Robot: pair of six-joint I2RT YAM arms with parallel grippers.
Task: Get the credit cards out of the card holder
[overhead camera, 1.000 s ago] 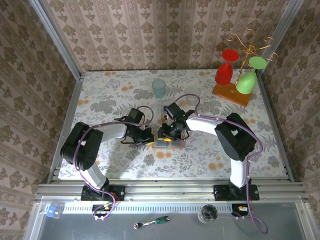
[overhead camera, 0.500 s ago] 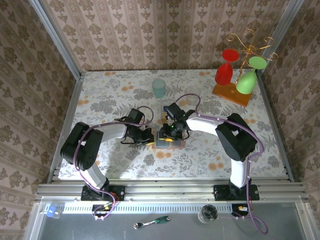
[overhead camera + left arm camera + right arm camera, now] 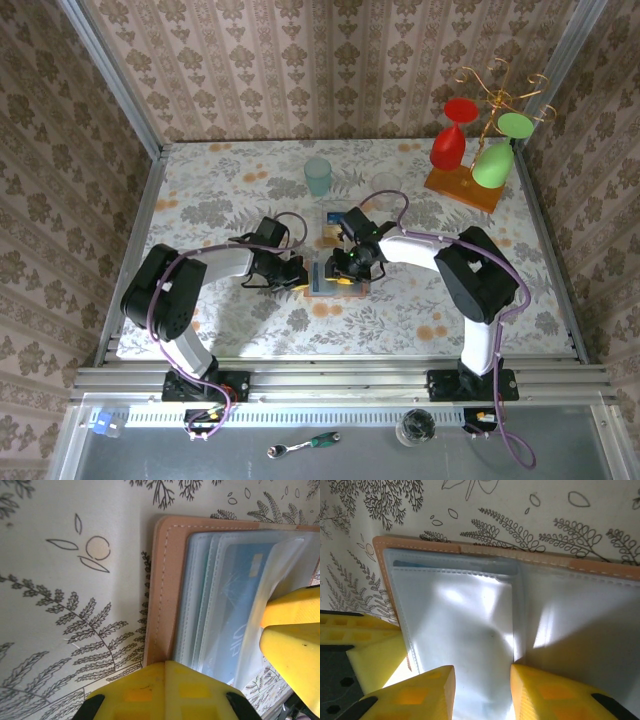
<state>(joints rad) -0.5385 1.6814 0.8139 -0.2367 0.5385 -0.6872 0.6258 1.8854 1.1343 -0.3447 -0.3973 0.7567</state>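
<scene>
The left gripper [image 3: 165,682] is closed tight, its tips at the left edge of the holder [image 3: 164,580], which lies open flat on the table just in front of both arms, tan leather down and clear sleeves up. At 3 o'clock of it the right gripper [image 3: 481,674] has its fingers a narrow gap apart, set astride a clear sleeve [image 3: 460,625]. Whether they pinch that plastic or merely rest on it I cannot tell. A blue card [image 3: 245,600] sits inside a sleeve, so the holder is not yet emptied. The sleeve under the right fingers looks bare but for glare and a blue sliver at its top edge. No orange card can be made out in the sleeves. Just beyond the holder, at 12 o'clock, a small blue-and-tan rectangle [image 3: 329,226] lies loose on the table, probably a card already out, though it is too small to be sure. I judge the job roughly half done, with the blue card left to slide free and set down. Far off at 2 o'clock stands the glass rack [image 3: 462,187], well apart.
</scene>
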